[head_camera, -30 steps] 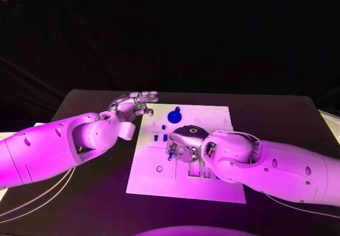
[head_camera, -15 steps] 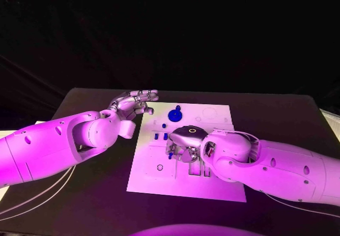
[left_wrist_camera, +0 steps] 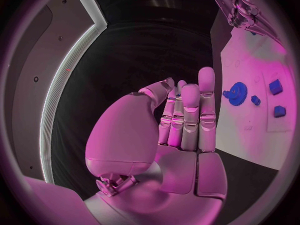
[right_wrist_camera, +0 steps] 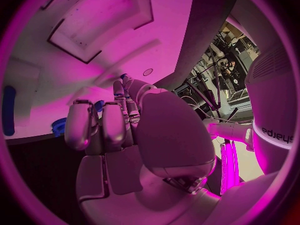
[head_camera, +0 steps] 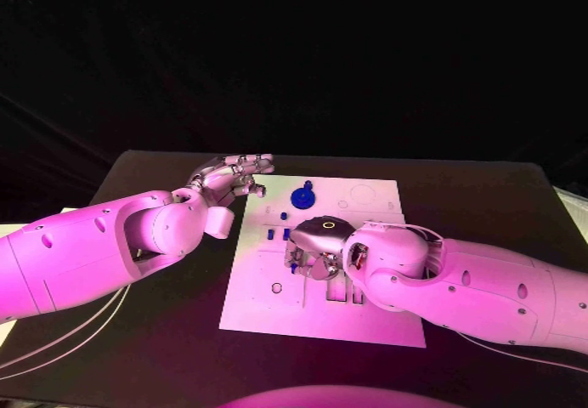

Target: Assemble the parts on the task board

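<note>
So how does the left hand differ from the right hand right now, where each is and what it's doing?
The left hand hovers over the black table beside the task board's far left corner, while the right hand is down over the board's middle. The left hand's fingers point sideways to the right and hold nothing; the right hand's fingers are curled toward the board near a small blue part, though whether it grips it is unclear. Both are silver hands on white arms.
</note>
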### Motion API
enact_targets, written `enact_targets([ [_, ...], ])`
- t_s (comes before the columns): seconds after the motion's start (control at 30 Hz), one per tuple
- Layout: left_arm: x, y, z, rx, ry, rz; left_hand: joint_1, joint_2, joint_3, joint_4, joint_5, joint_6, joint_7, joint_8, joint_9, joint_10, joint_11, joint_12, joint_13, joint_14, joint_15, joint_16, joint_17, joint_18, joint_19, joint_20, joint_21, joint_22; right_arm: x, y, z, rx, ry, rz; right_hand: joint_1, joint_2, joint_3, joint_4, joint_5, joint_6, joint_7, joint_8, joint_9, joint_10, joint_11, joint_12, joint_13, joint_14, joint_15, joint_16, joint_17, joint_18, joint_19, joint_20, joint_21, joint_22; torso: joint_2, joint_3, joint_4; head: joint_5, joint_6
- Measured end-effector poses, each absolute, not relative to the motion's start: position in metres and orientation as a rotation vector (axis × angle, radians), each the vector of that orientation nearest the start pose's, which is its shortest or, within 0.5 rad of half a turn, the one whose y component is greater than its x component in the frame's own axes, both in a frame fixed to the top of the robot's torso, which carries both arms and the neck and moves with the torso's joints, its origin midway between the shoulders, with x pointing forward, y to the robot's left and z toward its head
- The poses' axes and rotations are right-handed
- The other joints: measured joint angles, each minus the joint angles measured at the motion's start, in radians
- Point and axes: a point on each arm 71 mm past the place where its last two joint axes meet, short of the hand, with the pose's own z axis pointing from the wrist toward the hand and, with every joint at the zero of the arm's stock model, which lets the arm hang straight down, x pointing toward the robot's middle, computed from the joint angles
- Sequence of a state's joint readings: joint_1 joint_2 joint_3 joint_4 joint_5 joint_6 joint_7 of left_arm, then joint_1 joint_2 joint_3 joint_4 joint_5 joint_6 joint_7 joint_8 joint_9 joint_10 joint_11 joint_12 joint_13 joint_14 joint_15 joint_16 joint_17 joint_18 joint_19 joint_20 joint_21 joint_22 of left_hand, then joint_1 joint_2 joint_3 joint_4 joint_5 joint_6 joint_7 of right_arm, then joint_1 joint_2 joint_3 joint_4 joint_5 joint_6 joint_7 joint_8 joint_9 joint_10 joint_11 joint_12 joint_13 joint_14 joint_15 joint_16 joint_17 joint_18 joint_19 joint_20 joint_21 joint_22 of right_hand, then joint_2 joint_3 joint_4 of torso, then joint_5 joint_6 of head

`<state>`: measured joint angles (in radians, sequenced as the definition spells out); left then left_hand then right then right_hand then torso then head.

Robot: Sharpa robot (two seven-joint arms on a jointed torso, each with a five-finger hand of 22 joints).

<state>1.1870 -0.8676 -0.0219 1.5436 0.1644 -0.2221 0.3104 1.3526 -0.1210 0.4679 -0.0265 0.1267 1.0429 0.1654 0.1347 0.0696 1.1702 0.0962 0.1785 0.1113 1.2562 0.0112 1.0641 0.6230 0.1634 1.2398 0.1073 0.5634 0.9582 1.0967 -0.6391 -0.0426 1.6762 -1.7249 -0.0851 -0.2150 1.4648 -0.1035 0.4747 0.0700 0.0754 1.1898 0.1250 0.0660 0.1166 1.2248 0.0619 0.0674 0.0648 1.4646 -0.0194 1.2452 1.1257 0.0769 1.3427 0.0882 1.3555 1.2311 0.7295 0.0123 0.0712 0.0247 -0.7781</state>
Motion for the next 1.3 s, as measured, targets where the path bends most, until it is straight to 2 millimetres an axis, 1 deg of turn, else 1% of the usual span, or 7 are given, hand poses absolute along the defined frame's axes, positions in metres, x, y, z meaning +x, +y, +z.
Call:
enact_targets([
  [0.1,0.485,0.213,-0.185,-1.344,1.470,-1.629,0.000,0.000,0.000,0.000,0.000,0.000,0.000,0.000,0.000,0.000,0.000,0.000,0.000,0.000,0.000,0.000,0.000,0.000,0.000,0.000,0.000,-0.001,0.409,-0.058,-0.221,-0.607,1.792,0.755,-0.020,-0.007,-0.006,-0.003,0.000,0.000,0.000,0.003,0.003,-0.007,0.007,0.001,0.001,0.002,0.002,0.000,-0.003,0.000,-0.002,0.002,-0.005,-0.004,0.000,-0.0002,-0.0003,0.000,-0.001],
  [0.23,0.484,0.213,-0.185,-1.343,1.471,-1.629,0.000,0.000,0.000,0.000,0.000,0.000,0.000,0.000,0.000,0.000,0.000,0.000,0.000,0.000,0.000,0.000,0.000,0.000,0.000,0.000,0.000,-0.001,0.409,-0.058,-0.221,-0.610,1.795,0.747,-0.062,-0.021,-0.035,-0.001,0.029,-0.038,0.019,0.003,0.001,-0.067,0.023,0.000,0.001,0.002,0.020,0.000,-0.010,0.000,-0.013,0.013,-0.014,-0.014,-0.001,-0.0002,-0.0004,-0.001,-0.002],
  [0.57,0.484,0.214,-0.185,-1.343,1.472,-1.625,0.000,0.000,-0.004,-0.004,0.000,-0.004,0.004,0.000,0.000,0.000,0.000,0.006,0.001,-0.004,-0.004,0.000,-0.002,0.000,0.000,0.000,-0.006,-0.003,0.409,-0.060,-0.221,-0.604,1.790,0.747,-0.074,-0.043,-0.086,-0.017,0.043,-0.104,0.036,-0.001,-0.024,-0.155,0.016,-0.002,-0.003,0.000,0.032,-0.015,-0.042,0.000,-0.034,0.034,-0.044,-0.058,-0.001,-0.0002,-0.0004,-0.006,-0.003],
  [0.6,0.484,0.214,-0.185,-1.343,1.472,-1.625,0.000,0.000,-0.004,-0.004,0.000,-0.004,0.004,0.000,0.000,0.000,0.000,0.006,0.001,-0.004,-0.004,0.000,-0.002,0.000,0.000,0.000,-0.006,-0.003,0.408,-0.061,-0.221,-0.601,1.787,0.749,-0.074,-0.043,-0.089,-0.020,0.043,-0.114,0.038,-0.001,-0.026,-0.180,0.031,0.000,-0.003,0.002,0.034,-0.015,-0.044,0.000,-0.036,0.036,-0.045,-0.060,-0.001,-0.0002,-0.0004,-0.007,-0.002],
  [0.7,0.485,0.214,-0.185,-1.344,1.472,-1.623,0.000,0.000,-0.004,-0.004,0.000,-0.004,0.004,0.000,0.000,0.000,0.000,0.007,0.001,-0.004,-0.004,0.000,-0.002,0.000,0.000,0.000,-0.006,-0.003,0.408,-0.066,-0.221,-0.582,1.775,0.750,-0.074,-0.043,-0.098,-0.023,0.047,-0.127,0.037,-0.001,-0.031,-0.210,0.051,0.005,-0.003,0.004,0.036,-0.021,-0.051,0.001,-0.039,0.039,-0.051,-0.067,-0.001,0.0002,-0.0005,-0.009,0.002],
  [0.83,0.485,0.215,-0.185,-1.344,1.473,-1.621,0.000,0.000,-0.004,-0.004,0.000,-0.004,0.004,0.000,0.000,0.000,0.000,0.007,0.001,-0.004,-0.004,0.000,-0.002,0.000,0.000,0.000,-0.006,-0.003,0.407,-0.079,-0.217,-0.545,1.749,0.755,-0.074,-0.043,-0.102,-0.027,0.047,-0.135,0.037,-0.001,-0.033,-0.215,0.053,0.010,-0.001,0.004,0.036,-0.027,-0.056,0.015,-0.039,0.039,-0.055,-0.071,-0.001,0.0005,-0.0010,-0.012,0.005],
  [1.3,0.485,0.216,-0.186,-1.346,1.475,-1.616,0.000,0.000,-0.004,-0.004,0.000,-0.004,0.004,0.000,0.000,0.000,0.000,0.007,0.001,-0.004,-0.003,0.000,-0.002,0.000,0.000,0.000,-0.006,-0.003,0.422,-0.153,-0.167,-0.432,1.655,0.617,-0.068,-0.048,-0.156,-0.030,0.047,-0.161,0.000,-0.001,-0.041,-0.231,0.041,0.025,0.000,0.004,0.036,-0.041,-0.080,0.015,-0.052,0.037,-0.068,-0.087,-0.002,0.0009,-0.0032,-0.038,0.024],
])
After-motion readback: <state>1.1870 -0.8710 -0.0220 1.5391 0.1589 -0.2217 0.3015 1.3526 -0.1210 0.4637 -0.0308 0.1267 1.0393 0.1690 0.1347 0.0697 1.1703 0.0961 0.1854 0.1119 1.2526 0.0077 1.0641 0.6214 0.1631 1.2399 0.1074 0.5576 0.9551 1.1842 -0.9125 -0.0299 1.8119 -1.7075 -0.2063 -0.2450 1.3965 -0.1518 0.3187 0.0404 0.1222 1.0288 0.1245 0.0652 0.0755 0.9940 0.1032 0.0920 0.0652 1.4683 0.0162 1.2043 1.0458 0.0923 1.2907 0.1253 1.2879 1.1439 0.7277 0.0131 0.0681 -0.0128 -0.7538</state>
